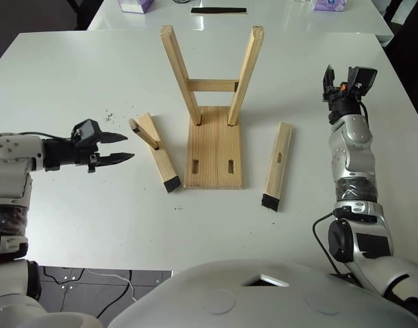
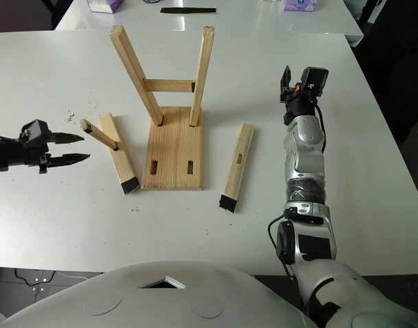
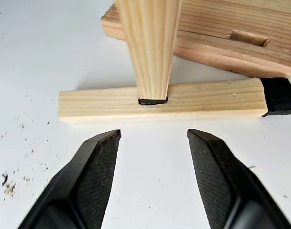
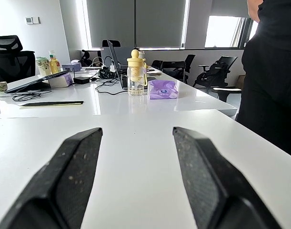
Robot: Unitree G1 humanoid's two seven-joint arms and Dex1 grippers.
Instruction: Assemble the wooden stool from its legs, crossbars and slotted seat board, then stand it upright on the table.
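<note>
Fingers (image 3: 97, 162) of the left gripper (image 1: 128, 146) are spread apart and hold nothing. They hover low near the counter's (image 1: 72, 75) left edge and point at a loose leg (image 1: 162, 158) that lies flat with a short crossbar (image 1: 144, 133) plugged into its slot and slanting upward. Fingers (image 4: 64, 181) of the right gripper (image 4: 135, 130) are likewise parted and empty, and are raised above the counter near its right edge, well apart from the wooden parts. The slotted seat board (image 1: 213, 147) lies flat at the counter's middle. Two legs, one on the left (image 1: 181, 75) and one on the right (image 1: 244, 75), stand in its far slots and are joined partway up by a second crossbar (image 1: 213, 85). The two near slots (image 1: 196, 165) are unfilled. A further loose leg (image 1: 278, 165) lies flat just beside the board on the side of the counter's right edge, its black-capped end toward the near edge. Small dark specks (image 1: 109, 116) dot the counter near the left gripper.
</note>
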